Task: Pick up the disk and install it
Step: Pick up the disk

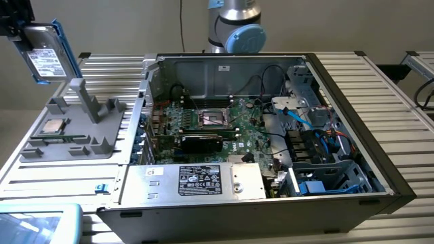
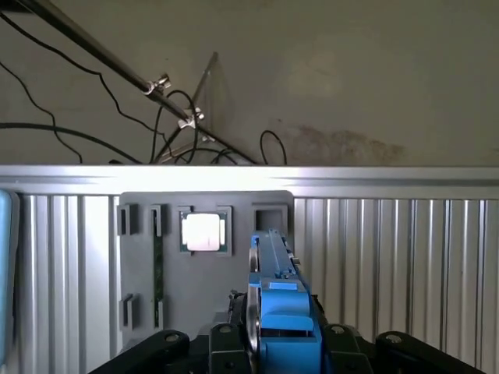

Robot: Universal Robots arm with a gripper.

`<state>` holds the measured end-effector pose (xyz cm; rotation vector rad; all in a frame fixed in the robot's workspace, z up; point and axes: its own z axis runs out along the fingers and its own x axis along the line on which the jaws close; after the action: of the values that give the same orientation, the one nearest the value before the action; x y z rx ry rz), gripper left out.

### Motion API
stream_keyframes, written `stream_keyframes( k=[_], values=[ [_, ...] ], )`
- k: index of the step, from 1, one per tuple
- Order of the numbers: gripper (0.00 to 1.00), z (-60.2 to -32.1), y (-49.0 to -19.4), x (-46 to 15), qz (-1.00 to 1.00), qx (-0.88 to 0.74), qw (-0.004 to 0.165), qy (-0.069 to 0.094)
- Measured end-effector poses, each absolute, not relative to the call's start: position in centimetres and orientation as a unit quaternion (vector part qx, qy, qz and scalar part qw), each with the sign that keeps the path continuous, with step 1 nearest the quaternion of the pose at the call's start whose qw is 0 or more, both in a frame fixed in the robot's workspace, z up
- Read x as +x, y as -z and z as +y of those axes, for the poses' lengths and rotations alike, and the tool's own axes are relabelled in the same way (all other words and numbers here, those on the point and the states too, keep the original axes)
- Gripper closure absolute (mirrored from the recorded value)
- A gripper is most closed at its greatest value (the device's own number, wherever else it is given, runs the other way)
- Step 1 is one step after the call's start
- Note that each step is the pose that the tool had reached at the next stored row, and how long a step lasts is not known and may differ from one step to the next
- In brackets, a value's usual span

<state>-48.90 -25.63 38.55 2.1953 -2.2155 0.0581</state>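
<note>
The gripper [image 1: 16,31] clamped the disk [image 1: 46,57] on edge, its long axis near upright. It hung high, well apart from the computer case [image 1: 237,217], toward the exterior view's left.

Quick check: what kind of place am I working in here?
Probably a PC-assembly test bench: an open desktop computer case lies on a slatted aluminium table, beside a grey fixture holding a CPU chip.
</note>
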Motion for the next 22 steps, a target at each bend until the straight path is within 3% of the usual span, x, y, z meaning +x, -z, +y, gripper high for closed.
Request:
stream_keyframes(
  k=[22],
  values=[
    [0.63, -25.6, -45.6, -42.9, -0.710, 0.704, 0.011, -0.019]
  ],
)
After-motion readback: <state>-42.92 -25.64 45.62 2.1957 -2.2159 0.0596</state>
